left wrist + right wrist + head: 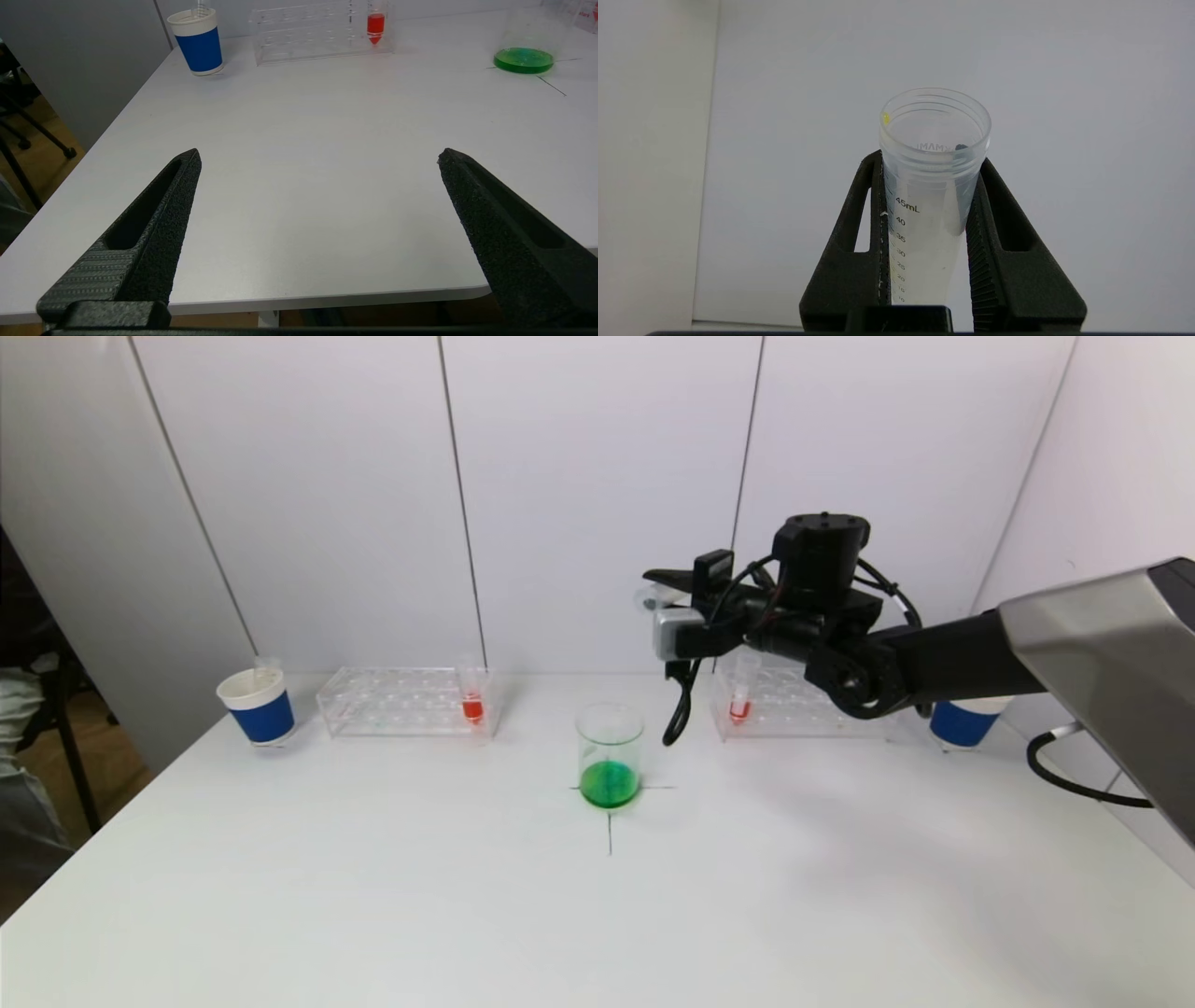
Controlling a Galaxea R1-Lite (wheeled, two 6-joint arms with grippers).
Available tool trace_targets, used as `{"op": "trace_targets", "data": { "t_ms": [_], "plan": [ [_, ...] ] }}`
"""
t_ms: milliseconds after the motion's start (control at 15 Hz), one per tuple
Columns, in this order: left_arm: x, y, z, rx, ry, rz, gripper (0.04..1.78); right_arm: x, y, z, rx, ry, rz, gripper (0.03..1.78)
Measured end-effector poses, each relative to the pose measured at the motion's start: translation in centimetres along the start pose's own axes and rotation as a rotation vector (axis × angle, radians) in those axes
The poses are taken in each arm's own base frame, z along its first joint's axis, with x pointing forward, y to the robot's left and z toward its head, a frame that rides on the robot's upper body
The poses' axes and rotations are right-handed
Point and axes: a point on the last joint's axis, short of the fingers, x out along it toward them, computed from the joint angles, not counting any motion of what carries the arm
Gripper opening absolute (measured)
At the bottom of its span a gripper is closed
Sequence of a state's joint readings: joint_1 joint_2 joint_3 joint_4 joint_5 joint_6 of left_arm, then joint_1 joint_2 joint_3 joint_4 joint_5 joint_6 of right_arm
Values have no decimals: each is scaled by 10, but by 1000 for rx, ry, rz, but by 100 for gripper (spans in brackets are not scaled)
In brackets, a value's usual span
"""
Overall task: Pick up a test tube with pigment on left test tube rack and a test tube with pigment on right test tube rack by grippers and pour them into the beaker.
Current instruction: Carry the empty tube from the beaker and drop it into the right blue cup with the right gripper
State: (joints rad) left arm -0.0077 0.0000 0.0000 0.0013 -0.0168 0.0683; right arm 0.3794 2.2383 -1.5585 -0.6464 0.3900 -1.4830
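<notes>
one clear test tube [931, 186] sat clamped between the two black fingers [859, 242] of the right gripper [653, 602], which was raised in the air above and just to the right of the beaker [610, 754], in front of the white wall. in the right wrist view the tube's open mouth was tipped up toward the camera, its printed scale showed along one side, and it looked emptied, though a tiny yellow speck clung near the rim; whether any liquid remained at its tip was hard to tell. the beaker stood on a cross mark at the middle of the white table [373, 896], with a shallow layer of green liquid in its bottom. behind it to the left lay the left test tube rack [406, 702], clear plastic, holding one upright tube with red pigment [472, 695] at its right end. behind it to the right, partly hidden by the arm, was the right test tube rack [803, 705], with another tube of red pigment [740, 695] standing near its left end. a blue and white paper cup [258, 707] stood beyond the left rack's outer end, and a second blue cup [963, 721] peeked out beyond the right rack. the left gripper [317, 158] hung low at the table's near left edge, well apart from everything, its fingers spread wide and holding nothing.
</notes>
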Motion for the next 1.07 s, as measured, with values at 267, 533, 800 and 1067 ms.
{"op": "trace_targets", "data": {
  "t_ms": [267, 533, 800, 1067],
  "plan": [
    [0, 0, 0, 0, 0, 0, 177, -26, -26, -36, 234, 189, -87, 52],
    [0, 0, 0, 0, 0, 0, 177, -54, -54, -58, 565, 374, -215, 52],
    [0, 0, 0, 0, 0, 0, 177, -75, -76, -68, 826, 427, -330, 52],
    [0, 0, 0, 0, 0, 0, 177, -104, -100, -68, 1111, 466, -408, 52]
  ]
}}
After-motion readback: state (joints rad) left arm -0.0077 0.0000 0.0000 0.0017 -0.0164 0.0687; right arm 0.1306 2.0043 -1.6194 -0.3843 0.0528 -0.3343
